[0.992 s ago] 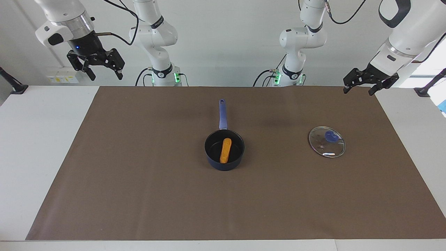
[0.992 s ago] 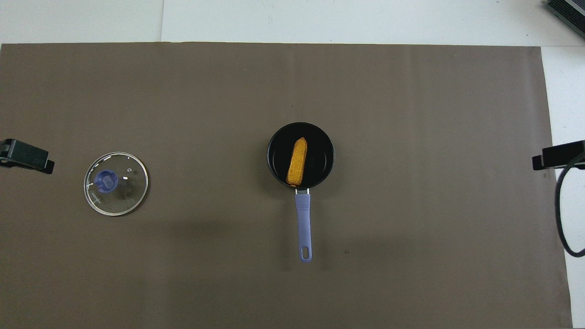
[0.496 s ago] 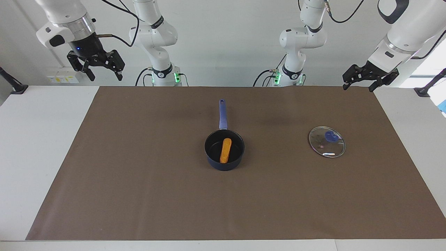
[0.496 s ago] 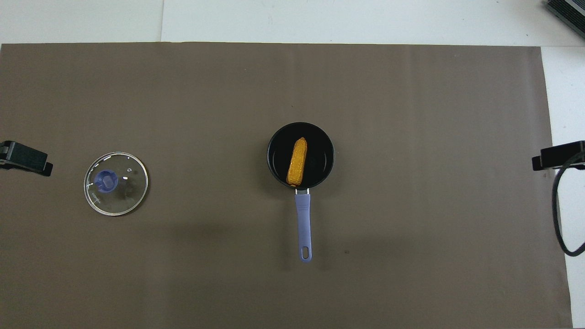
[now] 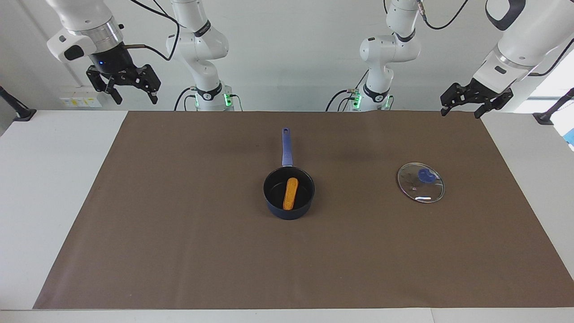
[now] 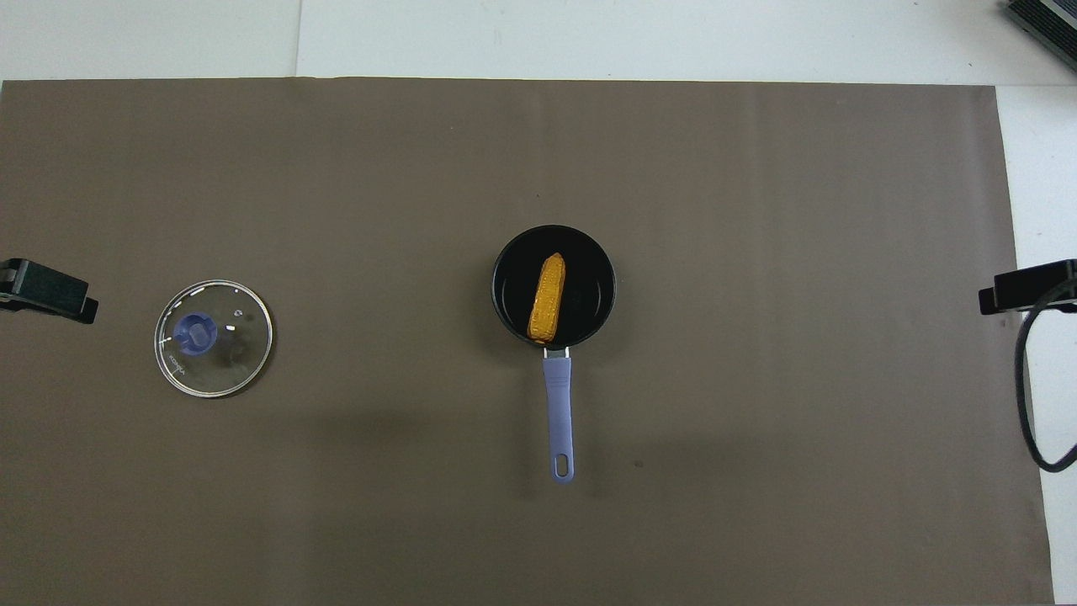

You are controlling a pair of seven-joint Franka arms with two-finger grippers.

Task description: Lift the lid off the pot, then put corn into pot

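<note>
The navy pot (image 5: 269,197) (image 6: 597,295) stands uncovered at the middle of the brown mat, its blue handle (image 5: 286,146) (image 6: 559,417) pointing toward the robots. The yellow-orange corn (image 5: 290,193) (image 6: 547,297) lies inside it. The glass lid (image 5: 420,182) (image 6: 213,337) with its blue knob lies flat on the mat toward the left arm's end. My left gripper (image 5: 461,111) hangs open and empty, raised over the middle of the mat's left side. My right gripper (image 5: 133,93) hangs open and empty, raised over the middle of the mat's right side.
The brown mat (image 5: 179,251) (image 6: 757,463) covers most of the white table (image 5: 49,179). Only the grippers' dark tips show at the side edges of the overhead view, the left one (image 6: 46,289) and the right one (image 6: 1026,286), with a black cable (image 6: 1022,396).
Both grippers have hardly moved. The pot, corn and lid have not moved.
</note>
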